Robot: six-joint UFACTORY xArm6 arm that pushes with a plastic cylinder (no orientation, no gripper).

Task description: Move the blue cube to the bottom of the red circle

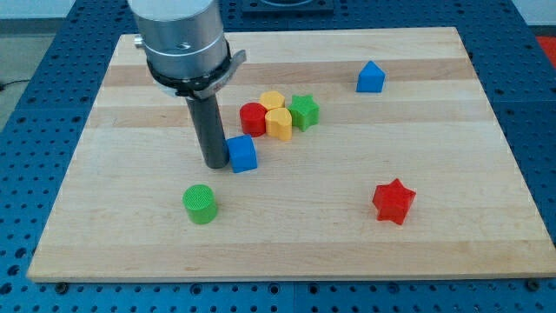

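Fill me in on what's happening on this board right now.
My tip sits against the view's left side of the blue cube, which lies just below the red circle. That circle is clustered with a yellow block, another yellow block and a green star. A green cylinder, red star and second blue block lie apart.

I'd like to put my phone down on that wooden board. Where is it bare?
Bare: the bottom strip between the green cylinder and red star, and the left edge. Crowded: the red, yellow, green cluster, blue cube and my tip.
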